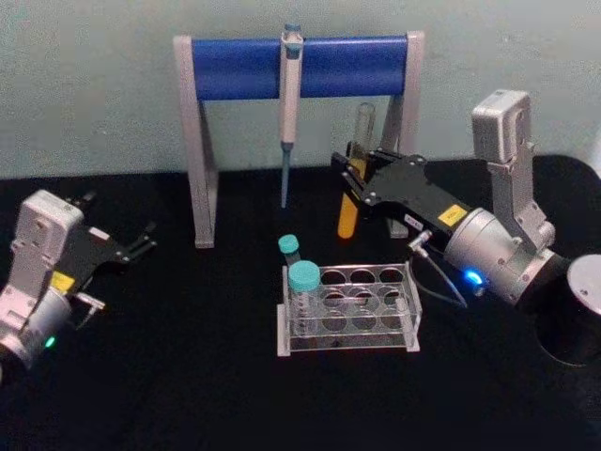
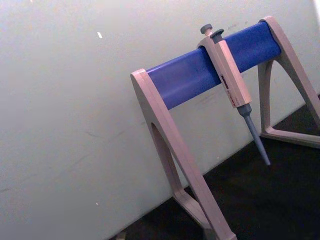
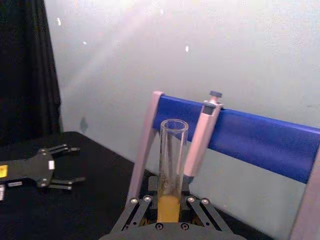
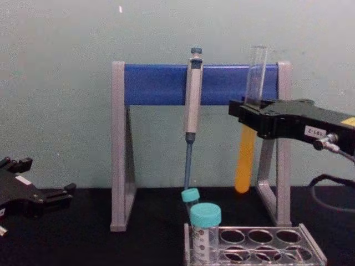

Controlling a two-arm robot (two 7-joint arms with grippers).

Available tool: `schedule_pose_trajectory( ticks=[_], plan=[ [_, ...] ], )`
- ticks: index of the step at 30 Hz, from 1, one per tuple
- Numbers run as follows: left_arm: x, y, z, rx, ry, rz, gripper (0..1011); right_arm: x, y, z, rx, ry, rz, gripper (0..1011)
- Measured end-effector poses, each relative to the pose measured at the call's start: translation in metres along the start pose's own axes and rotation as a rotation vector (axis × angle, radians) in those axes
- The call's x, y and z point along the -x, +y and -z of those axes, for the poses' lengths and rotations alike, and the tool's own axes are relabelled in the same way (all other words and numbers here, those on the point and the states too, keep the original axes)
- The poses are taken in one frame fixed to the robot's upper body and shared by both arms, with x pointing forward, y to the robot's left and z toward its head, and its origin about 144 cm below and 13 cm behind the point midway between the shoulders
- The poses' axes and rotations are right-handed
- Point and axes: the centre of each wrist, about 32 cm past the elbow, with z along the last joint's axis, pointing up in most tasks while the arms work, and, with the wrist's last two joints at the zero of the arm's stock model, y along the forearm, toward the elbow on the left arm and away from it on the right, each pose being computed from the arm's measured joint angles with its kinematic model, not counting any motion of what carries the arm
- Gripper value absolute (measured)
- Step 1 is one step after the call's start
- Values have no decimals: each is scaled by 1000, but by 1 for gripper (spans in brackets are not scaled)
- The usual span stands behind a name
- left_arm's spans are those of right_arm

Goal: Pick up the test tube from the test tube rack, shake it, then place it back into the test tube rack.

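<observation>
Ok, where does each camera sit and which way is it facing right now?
Head: up high, looking down at the table; left pincer parked at left, right pincer holding the test tube clear of the test tube rack.
Chest: lower, looking level across; right pincer enters from the right, left pincer low left.
Left wrist: faces the pipette stand and wall.
Right wrist: looks along its own pincer at the test tube; left pincer beyond.
Shared: all four see the pipette stand.

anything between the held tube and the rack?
Nothing: chest view shows bare air between the test tube, shut in the right gripper, and the test tube rack.
</observation>
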Motion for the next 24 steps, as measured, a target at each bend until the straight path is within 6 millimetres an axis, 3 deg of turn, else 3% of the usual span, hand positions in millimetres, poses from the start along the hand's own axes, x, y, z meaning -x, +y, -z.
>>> schedule_pose_trajectory(
  ticks=[24],
  plan=[
    [0, 0, 0, 0, 0, 0, 1001, -3, -2, 1, 11, -5, 29, 233]
  ],
)
